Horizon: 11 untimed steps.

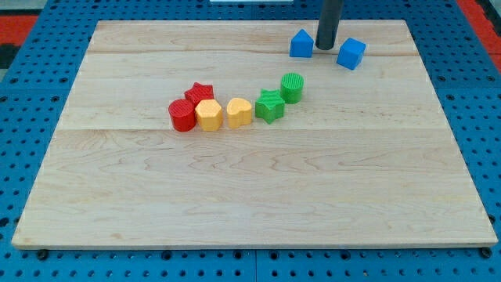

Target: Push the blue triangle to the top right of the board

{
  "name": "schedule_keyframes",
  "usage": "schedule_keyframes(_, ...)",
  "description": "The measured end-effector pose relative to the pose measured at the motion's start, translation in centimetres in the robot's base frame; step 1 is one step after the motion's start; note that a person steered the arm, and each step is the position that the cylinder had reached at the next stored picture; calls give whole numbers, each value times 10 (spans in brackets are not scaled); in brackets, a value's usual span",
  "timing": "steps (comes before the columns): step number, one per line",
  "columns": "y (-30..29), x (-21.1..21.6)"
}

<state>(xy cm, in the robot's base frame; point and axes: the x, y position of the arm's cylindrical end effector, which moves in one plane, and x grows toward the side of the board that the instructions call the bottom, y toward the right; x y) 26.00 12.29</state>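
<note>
The blue triangle (301,44) lies near the board's top edge, right of centre. My tip (325,47) stands just to its right, close to or touching it. A blue cube (351,53) sits just right of the tip, so the tip is between the two blue blocks. The rod rises out of the view's top.
A curved row of blocks lies mid-board: a red star (200,93), a red cylinder (182,115), two yellow blocks (208,114) (239,112), a green star (270,105) and a green cylinder (292,87). The wooden board (250,196) rests on a blue pegboard table.
</note>
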Motion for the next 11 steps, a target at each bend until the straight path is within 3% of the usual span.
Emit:
schedule_keyframes(2,-56,-19)
schedule_keyframes(4,-48,23)
schedule_keyframes(5,-65,33)
schedule_keyframes(6,-110,18)
schedule_keyframes(7,-102,-15)
schedule_keyframes(9,-3,-41)
schedule_keyframes(11,-14,-43)
